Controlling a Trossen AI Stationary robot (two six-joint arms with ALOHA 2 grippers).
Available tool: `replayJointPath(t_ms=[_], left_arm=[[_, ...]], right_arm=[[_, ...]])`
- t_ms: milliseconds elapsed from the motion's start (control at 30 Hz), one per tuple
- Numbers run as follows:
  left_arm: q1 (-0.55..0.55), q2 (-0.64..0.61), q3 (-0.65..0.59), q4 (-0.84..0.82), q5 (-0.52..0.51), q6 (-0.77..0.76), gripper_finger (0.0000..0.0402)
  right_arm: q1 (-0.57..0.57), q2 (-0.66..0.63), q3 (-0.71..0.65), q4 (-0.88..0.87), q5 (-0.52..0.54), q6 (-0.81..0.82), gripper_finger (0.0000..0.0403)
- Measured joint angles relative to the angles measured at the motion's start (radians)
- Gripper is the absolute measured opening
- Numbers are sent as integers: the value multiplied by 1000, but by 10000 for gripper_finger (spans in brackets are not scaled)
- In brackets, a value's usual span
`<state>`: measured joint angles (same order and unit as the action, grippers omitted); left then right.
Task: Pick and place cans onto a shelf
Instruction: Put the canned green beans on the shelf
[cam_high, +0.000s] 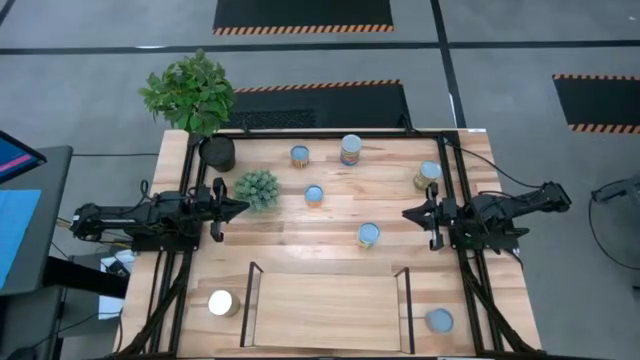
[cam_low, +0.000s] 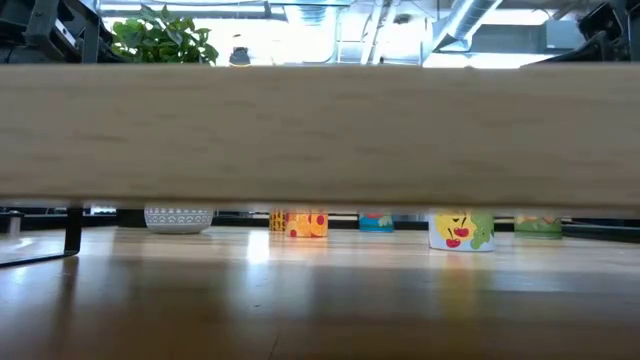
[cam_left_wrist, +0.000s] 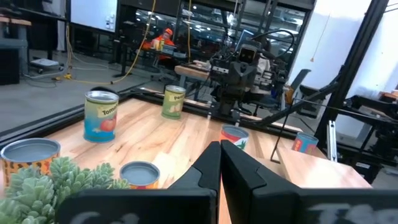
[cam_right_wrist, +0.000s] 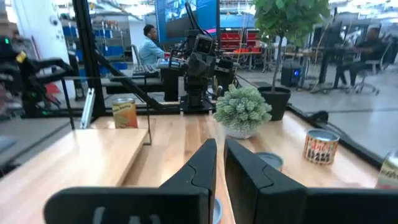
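The left gripper (cam_high: 240, 206) has its fingers pressed together on nothing, at the table's (cam_high: 330, 250) left side just beside a small pale succulent (cam_high: 257, 188); the right gripper (cam_high: 408, 213) shows a thin gap between its fingers and holds nothing, at the right side; five cans (cam_high: 314, 194) stand scattered between and behind the two arms; the shelf (cam_high: 325, 310) lies bare at the front edge; a white-topped can (cam_high: 221, 302) stands left of it, another can (cam_high: 438, 320) right of it.
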<state>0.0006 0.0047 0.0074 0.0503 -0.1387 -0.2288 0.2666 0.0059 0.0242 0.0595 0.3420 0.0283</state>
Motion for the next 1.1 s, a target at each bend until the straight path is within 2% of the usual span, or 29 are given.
replayJointPath(t_ms=[100,300,733,800,867,1000,1100], left_arm=[[0,0,0,1,-6,9,0],[0,0,0,6,-46,50,0],[0,1,5,15,-70,46,0],[0,1,5,110,-71,38,0],[0,0,5,244,-71,98,0],[0,0,6,541,-60,338,0],[0,0,6,712,-5,512,0]], right_arm=[[0,0,1,-19,0,56,59],[0,0,2,-42,-1,58,59],[0,0,-2,11,2,-5,59],[0,0,-1,38,3,-28,59],[0,0,-1,73,3,-65,59],[0,0,-1,156,3,-111,59],[0,0,-1,170,3,-115,59]])
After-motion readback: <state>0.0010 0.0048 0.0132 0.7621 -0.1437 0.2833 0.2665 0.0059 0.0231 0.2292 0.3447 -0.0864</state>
